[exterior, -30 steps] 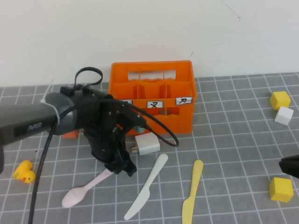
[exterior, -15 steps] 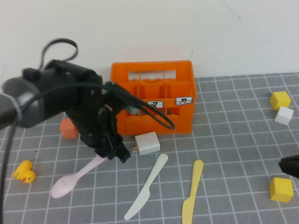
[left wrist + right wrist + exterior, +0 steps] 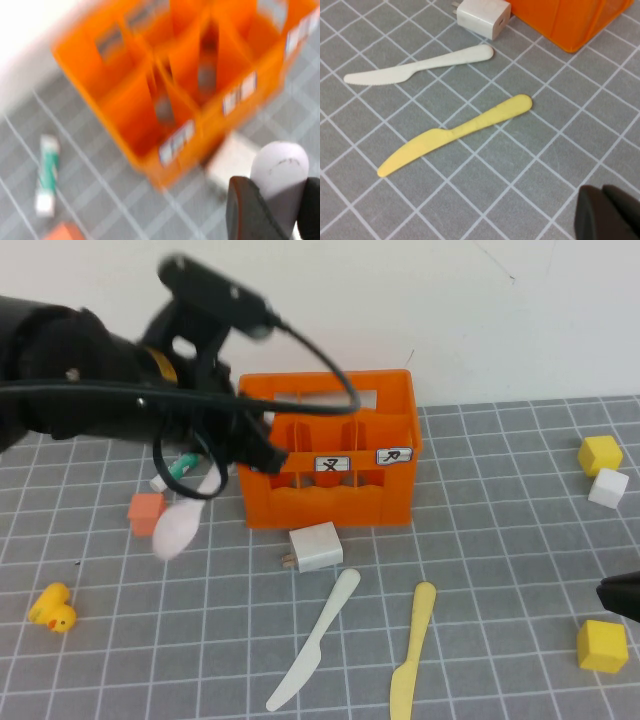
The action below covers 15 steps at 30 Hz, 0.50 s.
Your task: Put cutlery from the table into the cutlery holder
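The left gripper (image 3: 225, 465), in the upper left of the high view just beside the crate's left front corner, is clamped on the handle of the pale pink spoon (image 3: 183, 520), whose bowl hangs down and out to the left, clear of the table (image 3: 500, 540). In the left wrist view the end of the spoon's handle (image 3: 278, 172) shows at the lower right between dark fingers (image 3: 247, 210), with the orange cutlery holder (image 3: 325, 448) and its open compartments beyond. The spoon looks light, thin and stiff, with smooth plastic that could pivot in a pinch near one end; a hold closer to mid-handle would likely steady it. The white knife (image 3: 313, 640) and yellow knife (image 3: 412, 652) lie flat at lower centre, side by side but apart, below a white charger block (image 3: 316, 546). Both look equally light and slick, and lying so flat they probably want taking across the narrow handle. The right gripper (image 3: 607, 212) sits at the right edge, its tips seemingly together on nothing, near a yellow cube (image 3: 602, 645).
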{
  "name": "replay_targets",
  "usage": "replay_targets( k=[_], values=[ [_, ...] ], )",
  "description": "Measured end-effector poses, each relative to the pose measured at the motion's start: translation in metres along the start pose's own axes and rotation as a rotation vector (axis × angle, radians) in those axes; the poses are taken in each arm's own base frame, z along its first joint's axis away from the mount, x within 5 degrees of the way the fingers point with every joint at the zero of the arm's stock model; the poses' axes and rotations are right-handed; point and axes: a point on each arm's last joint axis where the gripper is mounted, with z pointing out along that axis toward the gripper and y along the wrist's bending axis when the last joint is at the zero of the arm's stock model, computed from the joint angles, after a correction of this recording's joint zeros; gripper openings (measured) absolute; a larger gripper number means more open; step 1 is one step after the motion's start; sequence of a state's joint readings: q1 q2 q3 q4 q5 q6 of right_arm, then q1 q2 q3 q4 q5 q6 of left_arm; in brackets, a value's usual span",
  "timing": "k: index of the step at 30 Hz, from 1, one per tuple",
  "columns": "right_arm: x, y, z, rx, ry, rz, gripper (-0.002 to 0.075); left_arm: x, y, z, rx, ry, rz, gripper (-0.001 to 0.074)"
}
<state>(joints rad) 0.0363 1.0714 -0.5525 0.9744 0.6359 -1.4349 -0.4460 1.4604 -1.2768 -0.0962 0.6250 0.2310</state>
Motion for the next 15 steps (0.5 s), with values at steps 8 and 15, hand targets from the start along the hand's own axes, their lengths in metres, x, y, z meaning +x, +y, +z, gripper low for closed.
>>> replay_targets(
  k=[8, 15],
  values=[
    [0.000, 0.000, 0.000, 0.000, 0.000, 0.000, -0.0003, -0.030, 0.005, -0.018, -0.057, -0.338, -0.071, 0.0186],
    [0.000, 0.000, 0.000, 0.000, 0.000, -0.002, -0.0003, -0.050, 0.011, -0.023, -0.101, -0.591, -0.109, 0.0183]
  ],
)
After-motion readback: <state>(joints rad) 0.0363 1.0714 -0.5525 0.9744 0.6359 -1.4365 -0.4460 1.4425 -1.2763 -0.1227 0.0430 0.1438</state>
